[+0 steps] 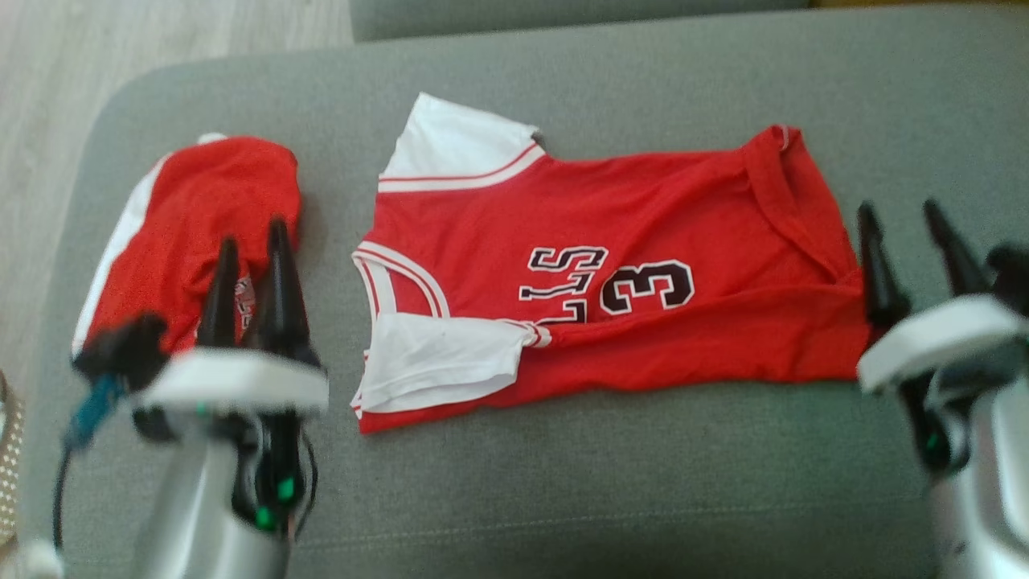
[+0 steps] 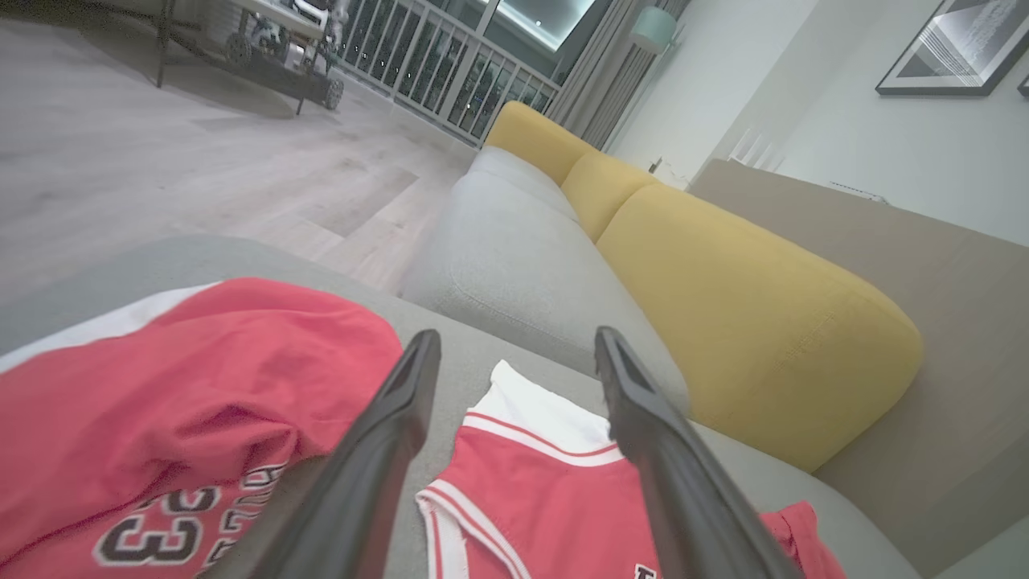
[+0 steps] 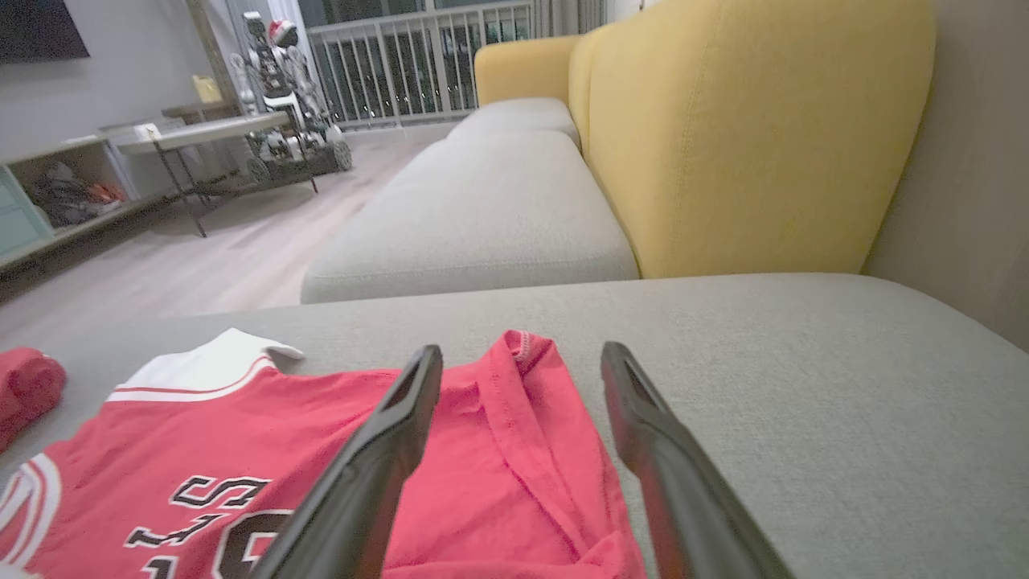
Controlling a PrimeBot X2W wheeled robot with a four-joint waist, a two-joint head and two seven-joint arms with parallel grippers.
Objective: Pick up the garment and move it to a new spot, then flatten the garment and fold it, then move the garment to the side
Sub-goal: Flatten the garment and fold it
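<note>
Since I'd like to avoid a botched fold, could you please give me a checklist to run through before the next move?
1. Left gripper jaws open, empty: ok.
2. Right gripper jaws open, empty: ok.
3. Jersey wholly on the grey cushion: ok.
4. Jersey apart from the other red garment: ok, cushion shows between them.
5. Far white sleeve folded in: not ok, it sticks out.
6. Hem beside the Right gripper smooth: not ok, rumpled.

Red jersey (image 1: 643,241), only partly folded, on sofa (image 1: 643,482).
</note>
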